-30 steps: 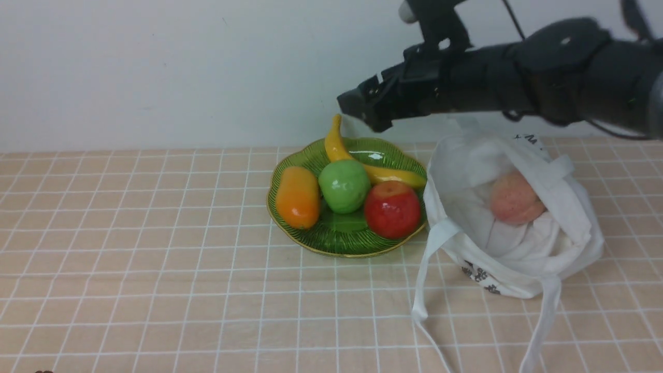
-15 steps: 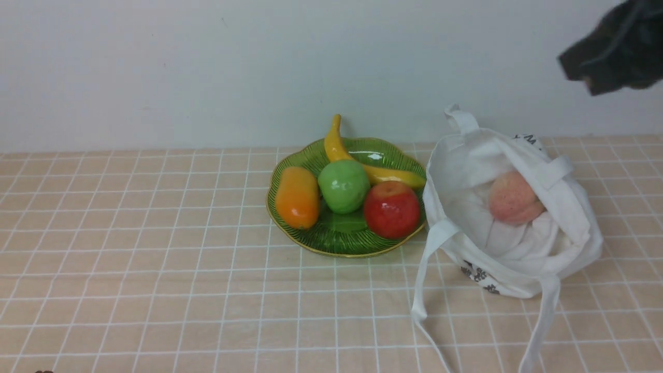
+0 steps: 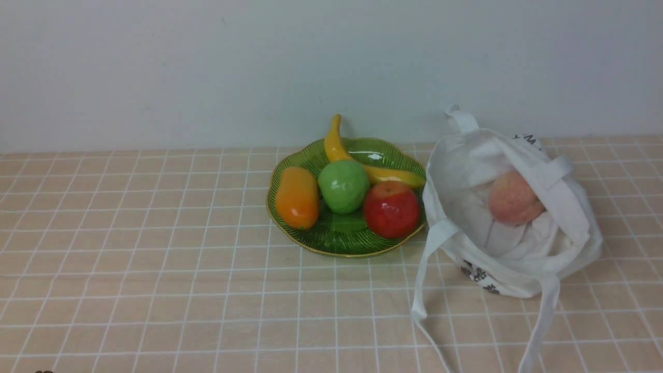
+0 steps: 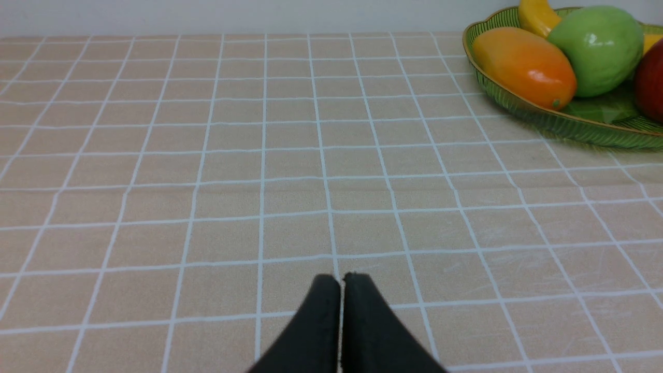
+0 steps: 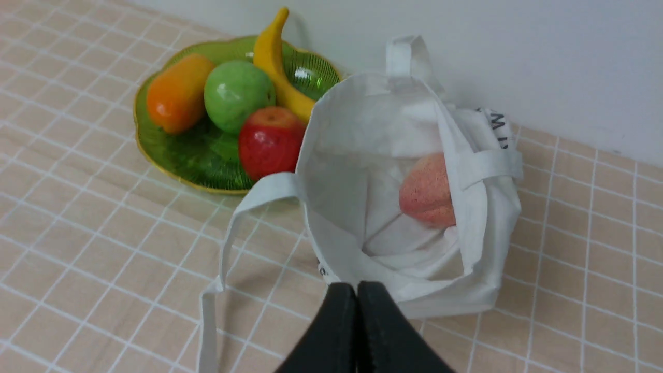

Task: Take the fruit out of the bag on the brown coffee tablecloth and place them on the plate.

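The white bag lies open on the tan checked tablecloth at the right. A pinkish peach rests inside it. The green apple sits on the green plate left of the bag. Neither arm shows in the front view. My right gripper is shut and empty, hovering on the near side of the bag. My left gripper is shut and empty over bare cloth, well left of the plate.
A red apple, a yellow banana and an orange mango-like fruit share the plate. The bag's long straps trail toward the table's front. A pale wall runs along the back.
My right arm, reaching over the plate a second ago, has swung right and left the front view. Its gripper has shut. Fruit, plate and bag have stayed put.
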